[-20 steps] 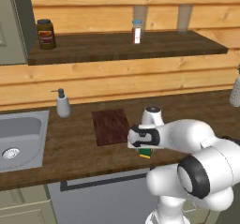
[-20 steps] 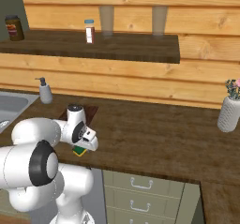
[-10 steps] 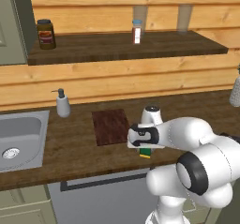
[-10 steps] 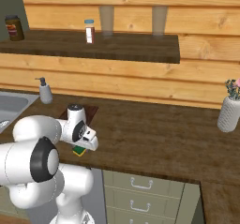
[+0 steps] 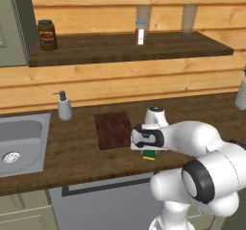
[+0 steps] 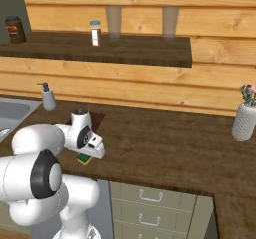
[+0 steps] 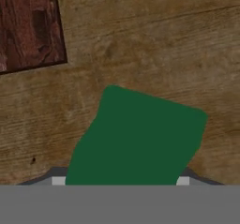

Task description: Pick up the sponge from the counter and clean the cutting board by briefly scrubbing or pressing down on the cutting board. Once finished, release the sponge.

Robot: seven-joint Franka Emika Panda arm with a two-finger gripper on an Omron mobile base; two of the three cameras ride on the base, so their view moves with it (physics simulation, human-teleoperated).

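Gripper (image 5: pixel 149 150) low over sponge (image 7: pixel 136 138) near counter (image 5: pixel 77 152) front edge, right of board (image 5: pixel 113 129); sponge gripped and just lifted.

A kitchen: wooden counter (image 5: pixel 72 147), inset sink (image 5: pixel 21 140), soap dispenser (image 5: pixel 64 106), shelf (image 5: pixel 129 48).

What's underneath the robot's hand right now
The green-and-yellow sponge is held in the gripper, just off the counter beside the cutting board. The finger tips show on either side of the sponge, gripping it.
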